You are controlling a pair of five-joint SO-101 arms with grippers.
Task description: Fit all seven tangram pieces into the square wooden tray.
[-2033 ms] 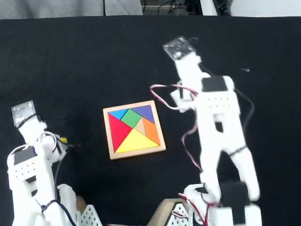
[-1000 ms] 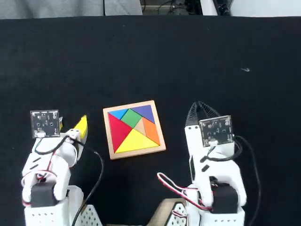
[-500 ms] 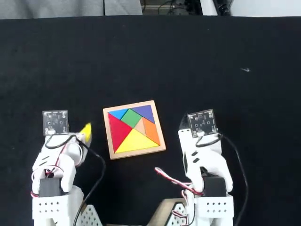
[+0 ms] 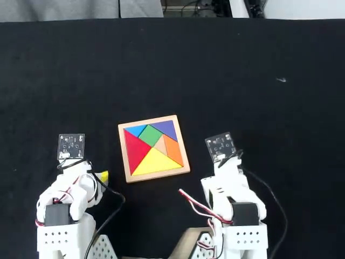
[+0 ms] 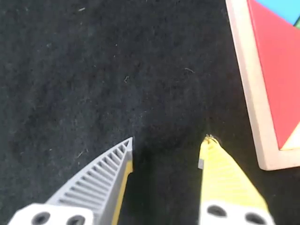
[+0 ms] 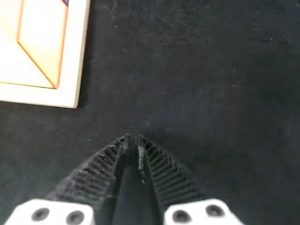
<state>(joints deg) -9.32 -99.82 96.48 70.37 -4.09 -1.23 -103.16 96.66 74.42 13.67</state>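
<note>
Seven tangram pieces point(image 4: 153, 162) — inside wooden tray point(image 4: 123, 154)

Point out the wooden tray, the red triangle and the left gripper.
wooden tray point(image 4: 159, 174): high view, on its near rim.
red triangle point(image 4: 135, 151): high view, on its middle.
left gripper point(image 5: 169, 138): left wrist view, midway between its open fingers' tips.

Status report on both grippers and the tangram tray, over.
Left gripper open, empty, beside the tray. Right gripper shut, empty, on its other side. Tray holds all seven pieces. Nothing blocking it.
</note>
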